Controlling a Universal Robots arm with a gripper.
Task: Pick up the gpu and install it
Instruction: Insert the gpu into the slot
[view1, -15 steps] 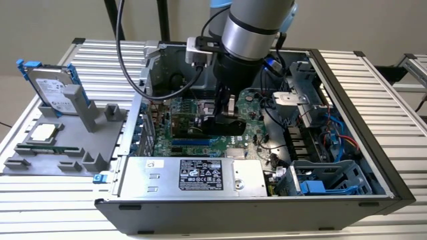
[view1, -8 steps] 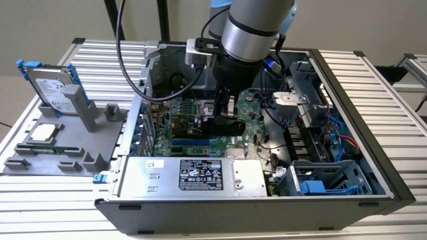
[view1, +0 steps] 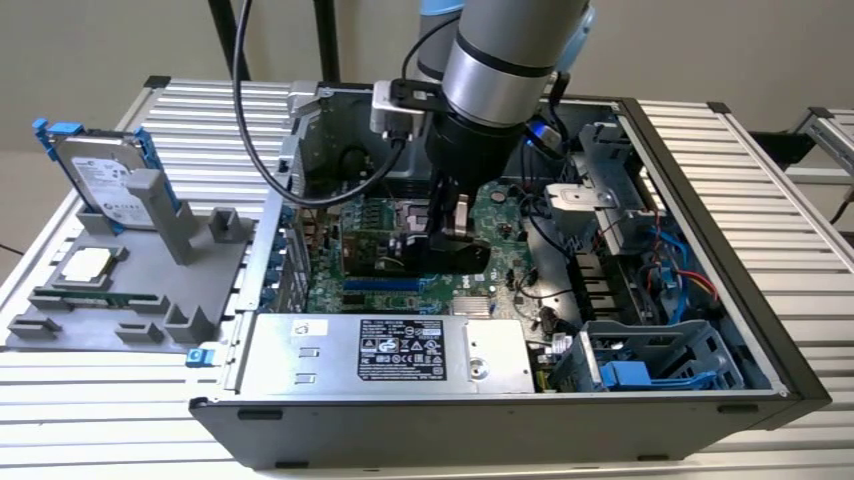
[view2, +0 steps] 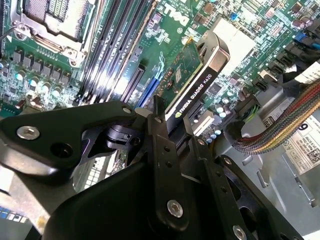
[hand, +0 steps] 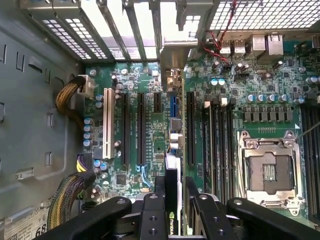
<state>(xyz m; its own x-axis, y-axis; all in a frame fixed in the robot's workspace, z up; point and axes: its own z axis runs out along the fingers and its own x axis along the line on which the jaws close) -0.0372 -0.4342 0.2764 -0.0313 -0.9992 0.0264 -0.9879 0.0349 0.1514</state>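
Exterior view, open computer case (view1: 747, 330), pincer (view1: 447, 245) gripping gpu (view2: 192, 95) inside

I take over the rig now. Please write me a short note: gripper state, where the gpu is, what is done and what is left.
Gripper: shut on the gpu, holding it on edge between its fingers, inside the open case.
Gpu: over the motherboard, lined up along the expansion slots in both wrist views, its bracket end toward the rear slot openings. Whether it already touches a slot, I cannot tell.
Done: gpu picked up and brought into the case.
Left: seat it in its slot and let go.
The hard drive stands in the grey holder outside the case.
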